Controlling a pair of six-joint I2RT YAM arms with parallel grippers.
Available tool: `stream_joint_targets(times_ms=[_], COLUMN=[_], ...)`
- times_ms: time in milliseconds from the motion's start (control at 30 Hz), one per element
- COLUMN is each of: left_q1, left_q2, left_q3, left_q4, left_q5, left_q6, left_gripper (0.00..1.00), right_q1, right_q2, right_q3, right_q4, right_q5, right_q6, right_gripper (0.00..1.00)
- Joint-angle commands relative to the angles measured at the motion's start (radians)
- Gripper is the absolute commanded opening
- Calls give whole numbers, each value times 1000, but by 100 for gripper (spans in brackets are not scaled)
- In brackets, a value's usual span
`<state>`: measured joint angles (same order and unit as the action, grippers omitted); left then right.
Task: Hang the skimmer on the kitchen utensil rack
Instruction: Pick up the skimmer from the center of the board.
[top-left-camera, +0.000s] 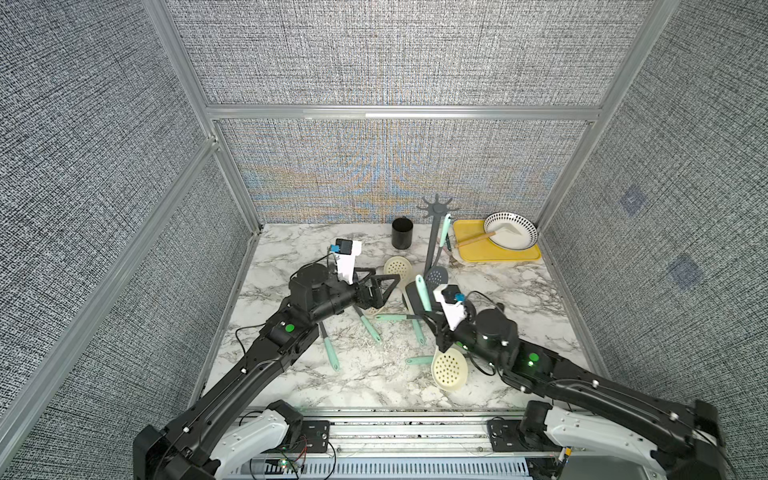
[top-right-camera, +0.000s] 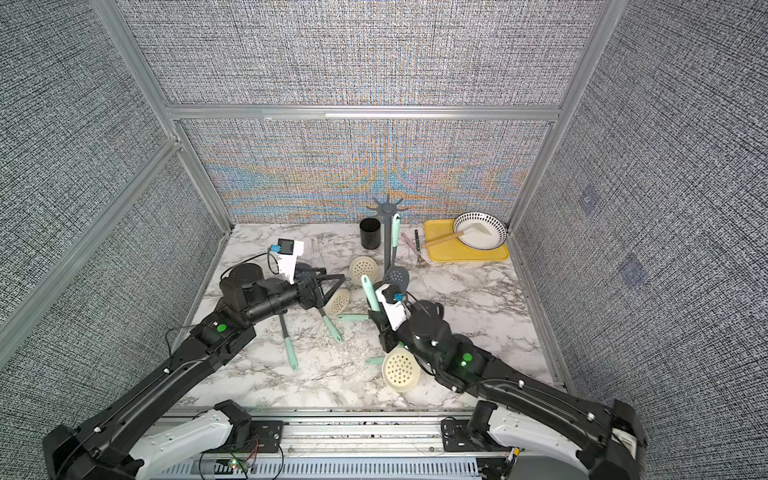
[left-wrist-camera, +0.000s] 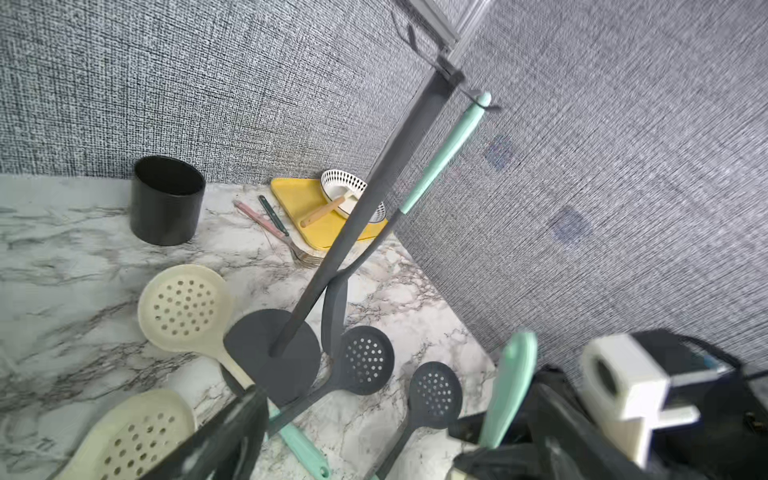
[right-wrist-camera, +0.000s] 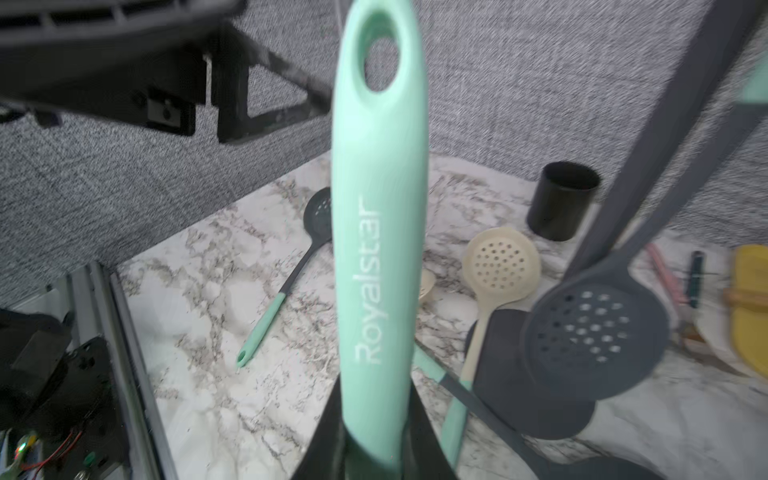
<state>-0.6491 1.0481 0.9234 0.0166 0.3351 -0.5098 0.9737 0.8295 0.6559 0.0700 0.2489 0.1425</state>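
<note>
My right gripper (top-left-camera: 434, 328) is shut on the mint handle (right-wrist-camera: 378, 249) of a skimmer. Its hang hole (right-wrist-camera: 380, 62) points up and its cream perforated head (top-left-camera: 449, 368) hangs below my wrist. The kitchen utensil rack (top-left-camera: 432, 245) stands just behind on its round base (left-wrist-camera: 274, 357), with its crown of hooks (top-right-camera: 387, 204) at the top. A dark grey skimmer (left-wrist-camera: 365, 359) hangs from one hook. My left gripper (top-left-camera: 388, 286) is open and empty, left of the rack's base. Both of its fingers (left-wrist-camera: 232, 432) show in the left wrist view.
Several more skimmers lie around the rack, among them a cream one (top-left-camera: 397, 266) and dark ones with mint handles (top-left-camera: 330, 349). At the back stand a black cup (top-left-camera: 402, 232) and a yellow tray (top-left-camera: 496, 255) carrying a patterned bowl (top-left-camera: 528, 226). Cutlery (top-right-camera: 417, 245) lies beside the tray.
</note>
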Motion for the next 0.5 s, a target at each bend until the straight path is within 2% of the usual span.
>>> stream_joint_targets(times_ms=[0,100,200,267,333,467], left_q1=[-55,-90,-114,-117,-118,-118], left_q2=[72,165,226,264,292,361], left_q3=[51,108,146,168,192,254], left_q4=[-45,-22,16,51,64,66], left_q5=[-183,-228,-275,-297,-292,-274], left_q6=[150,183,201,204,216,204], left_gripper=[99,99,99,99,99,99], right_q1=[-12,-45,-100,-168,-246,-445], right_q2=[-112,-167,-173,-157,-145,-99], right_q3=[-26,10,34,52,102,138], right_q4=[10,-28,-31,-33,-89,-82], right_q5=[224,348,340,258,183,-153], right_q6=[-44,-58,-148,-219,-162,-148], right_gripper=[0,0,0,0,0,0])
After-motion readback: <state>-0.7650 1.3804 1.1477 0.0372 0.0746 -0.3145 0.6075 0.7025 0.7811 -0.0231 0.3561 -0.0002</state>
